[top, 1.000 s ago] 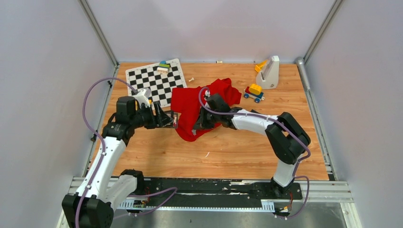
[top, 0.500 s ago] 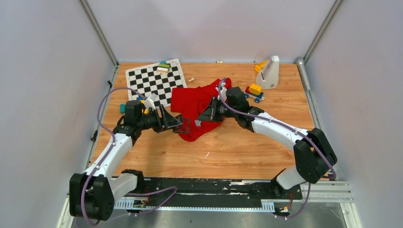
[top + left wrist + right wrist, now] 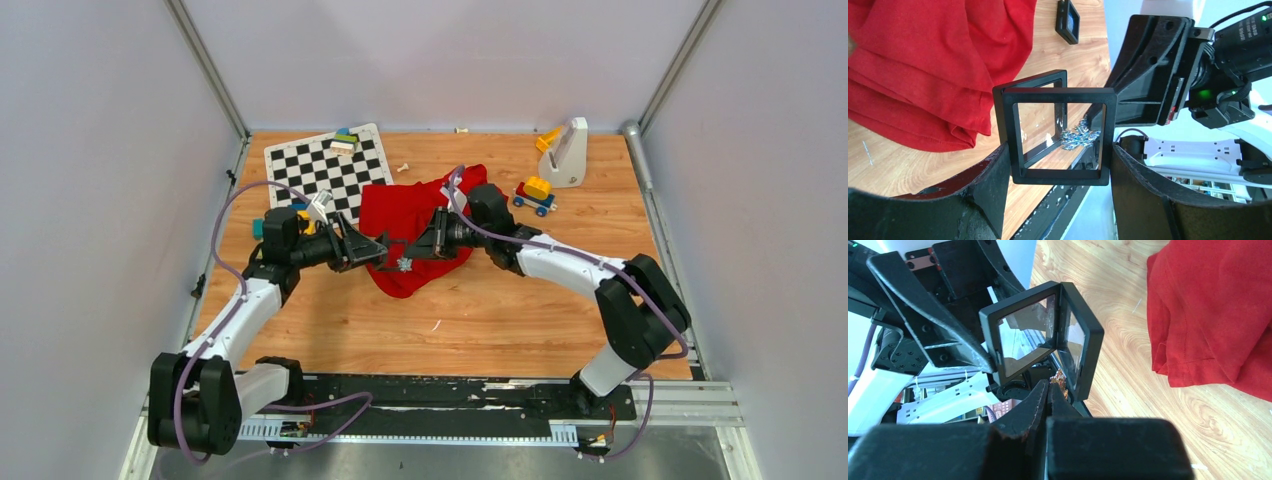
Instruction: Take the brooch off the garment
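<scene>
Silvery brooch (image 3: 1079,139): small, spiky, probably light and fragile. It is off the red garment (image 3: 410,215), pinched in the closed right fingers (image 3: 1033,405) above the counter (image 3: 480,310). Left fingers (image 3: 993,185) clamp the open display case (image 3: 1058,95) by its frame sides. Best held gently by the rim.

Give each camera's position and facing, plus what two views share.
Top external: overhead, behind the arms, looking down at the table; both show.
Left wrist: on the left gripper, looking through its display case at the brooch; own fingers show.
Right wrist: on the shut right gripper, facing that case; own fingers show.
Both wrist views share the garment.
</scene>
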You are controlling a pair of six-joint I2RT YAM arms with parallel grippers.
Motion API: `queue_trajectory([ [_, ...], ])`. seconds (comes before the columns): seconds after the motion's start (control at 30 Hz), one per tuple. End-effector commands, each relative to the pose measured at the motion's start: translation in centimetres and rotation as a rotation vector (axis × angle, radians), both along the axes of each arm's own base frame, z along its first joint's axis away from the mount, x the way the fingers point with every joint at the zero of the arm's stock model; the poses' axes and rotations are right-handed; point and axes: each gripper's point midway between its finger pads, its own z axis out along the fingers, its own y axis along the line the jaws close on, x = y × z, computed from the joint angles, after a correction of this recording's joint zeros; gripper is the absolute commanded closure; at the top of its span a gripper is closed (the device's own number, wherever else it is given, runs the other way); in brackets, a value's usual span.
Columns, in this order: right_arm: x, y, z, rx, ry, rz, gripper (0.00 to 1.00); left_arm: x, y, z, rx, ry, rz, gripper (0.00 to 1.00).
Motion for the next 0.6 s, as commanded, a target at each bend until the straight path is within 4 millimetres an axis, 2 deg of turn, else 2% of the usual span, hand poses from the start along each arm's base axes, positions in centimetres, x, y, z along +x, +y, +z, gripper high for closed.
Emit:
queue_trajectory([
  [0.0, 0.4, 1.7, 2.2, 0.072, -0.035, 0.041, 1.0, -0.1, -0.7, 0.6, -0.034, -0.021, -0.045, 0.79],
  [0.57, 1.5, 2.9, 0.7, 0.049, -0.027, 0.039, 1.0, -0.9, -1.9, -0.2, -0.028, -0.003, -0.108, 0.79],
])
